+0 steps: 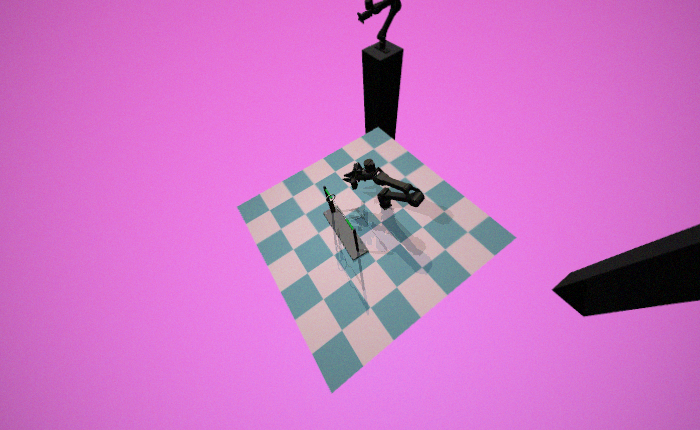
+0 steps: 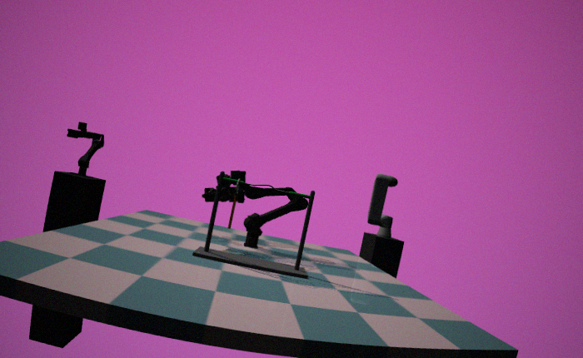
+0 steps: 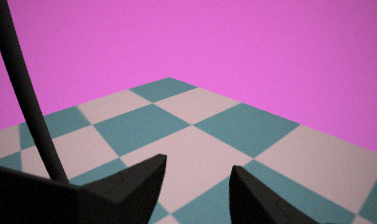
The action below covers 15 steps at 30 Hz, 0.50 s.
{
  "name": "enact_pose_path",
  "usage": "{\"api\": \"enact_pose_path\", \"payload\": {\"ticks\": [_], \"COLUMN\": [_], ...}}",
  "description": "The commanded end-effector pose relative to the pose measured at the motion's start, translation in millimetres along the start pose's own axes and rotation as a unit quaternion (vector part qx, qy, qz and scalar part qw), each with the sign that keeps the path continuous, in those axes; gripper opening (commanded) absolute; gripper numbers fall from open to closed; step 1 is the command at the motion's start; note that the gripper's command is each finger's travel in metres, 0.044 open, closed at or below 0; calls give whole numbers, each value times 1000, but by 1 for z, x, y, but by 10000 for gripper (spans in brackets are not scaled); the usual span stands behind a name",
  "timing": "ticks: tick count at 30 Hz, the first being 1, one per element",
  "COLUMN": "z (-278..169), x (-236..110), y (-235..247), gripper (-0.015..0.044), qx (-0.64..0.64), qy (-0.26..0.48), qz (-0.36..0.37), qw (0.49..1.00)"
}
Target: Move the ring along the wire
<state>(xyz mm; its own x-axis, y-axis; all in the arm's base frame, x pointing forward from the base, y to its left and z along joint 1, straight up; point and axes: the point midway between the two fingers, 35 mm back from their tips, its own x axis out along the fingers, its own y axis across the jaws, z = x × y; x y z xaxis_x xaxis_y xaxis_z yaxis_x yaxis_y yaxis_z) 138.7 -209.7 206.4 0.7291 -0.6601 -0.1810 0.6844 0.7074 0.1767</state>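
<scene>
Checkered floor spreads beneath the gripper (image 3: 198, 192), jaws partly apart on nothing (approach step). Orange handle (image 2: 231, 213) hangs off to its side; next, align and grasp.

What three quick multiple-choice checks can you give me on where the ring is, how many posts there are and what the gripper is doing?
1. In the exterior view the ring hangs: A) at mid-span B) beside the left post C) on the floor.
2. Posts carrying the wire: A) two B) three C) four.
3. The gripper is: A) shut on the ring B) shut on a post C) parted, holding nothing.
Answers: B, the ring with its orange handle hangs on the green stretch there; A, only that post and the right post stand; C, the wrist view shows only floor between its fingers.
</scene>
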Motion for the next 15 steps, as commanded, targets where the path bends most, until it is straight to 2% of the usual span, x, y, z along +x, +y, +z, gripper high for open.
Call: {"api": "enact_pose_path", "payload": {"ticks": [1,6,15], "z": [-52,-108,-125], "x": [8,-3,-4], "y": [40,85,110], "gripper": [160,160,160], "qx": [-57,-114,-129], "qy": [38,57,62], "qz": [125,266,310], "qw": [990,955,940]}}
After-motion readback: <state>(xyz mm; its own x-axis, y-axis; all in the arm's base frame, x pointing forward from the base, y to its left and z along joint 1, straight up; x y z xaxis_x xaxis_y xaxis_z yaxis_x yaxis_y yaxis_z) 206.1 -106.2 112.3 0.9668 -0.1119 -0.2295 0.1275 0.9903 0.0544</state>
